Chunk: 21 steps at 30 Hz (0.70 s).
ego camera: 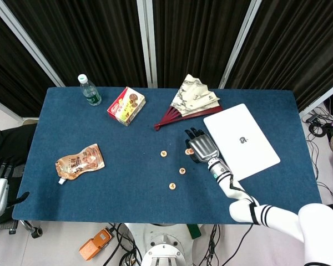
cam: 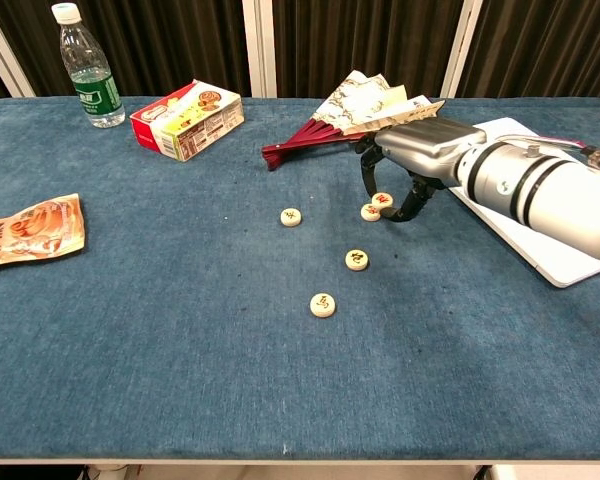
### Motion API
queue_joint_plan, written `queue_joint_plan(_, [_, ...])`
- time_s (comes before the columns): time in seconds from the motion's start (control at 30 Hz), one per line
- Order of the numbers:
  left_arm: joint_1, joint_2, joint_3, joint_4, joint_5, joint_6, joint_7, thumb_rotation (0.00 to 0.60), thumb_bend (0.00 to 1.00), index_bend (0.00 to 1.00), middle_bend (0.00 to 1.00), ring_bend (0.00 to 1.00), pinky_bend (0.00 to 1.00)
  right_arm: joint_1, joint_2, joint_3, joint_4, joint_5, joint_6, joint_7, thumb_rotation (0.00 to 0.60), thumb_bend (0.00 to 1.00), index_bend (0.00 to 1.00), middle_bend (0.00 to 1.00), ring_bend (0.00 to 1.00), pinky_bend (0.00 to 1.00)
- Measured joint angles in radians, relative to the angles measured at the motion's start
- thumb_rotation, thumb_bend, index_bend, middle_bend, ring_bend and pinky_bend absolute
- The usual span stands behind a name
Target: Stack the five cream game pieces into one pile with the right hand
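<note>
A lab-style recording booth: black curtains, metal frame posts, blue-clothed table.

Right robot hand is boxed in by the red folding fan just behind and the white laptop on its right, while open blue bench lies left and front, broken only by three loose cream pieces near it.

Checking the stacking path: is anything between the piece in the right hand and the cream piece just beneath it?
Nothing visible. The right hand pinches a round cream game piece just above and beside the cream piece on the blue cloth; the red folding fan lies behind, clear.
</note>
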Motion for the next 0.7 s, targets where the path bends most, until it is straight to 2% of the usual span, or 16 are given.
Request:
queue_joint_plan(0.37, [-0.001, -0.002, -0.002, 0.006, -0.004, -0.005, -0.002, 0.6, 0.0, 0.14, 0.1, 0.08, 0.01, 0.025, -0.023, -0.008, 0.028, 0.029, -0.001, -0.009, 0.6, 0.52, 0.56, 0.18, 0.15, 0.22])
queue_joint_plan(0.7, [-0.002, -0.003, -0.004, 0.009, -0.007, -0.009, -0.003, 0.6, 0.0, 0.14, 0.1, 0.08, 0.01, 0.032, -0.028, -0.021, 0.033, 0.034, 0.008, -0.008, 0.6, 0.52, 0.49, 0.18, 0.15, 0.22])
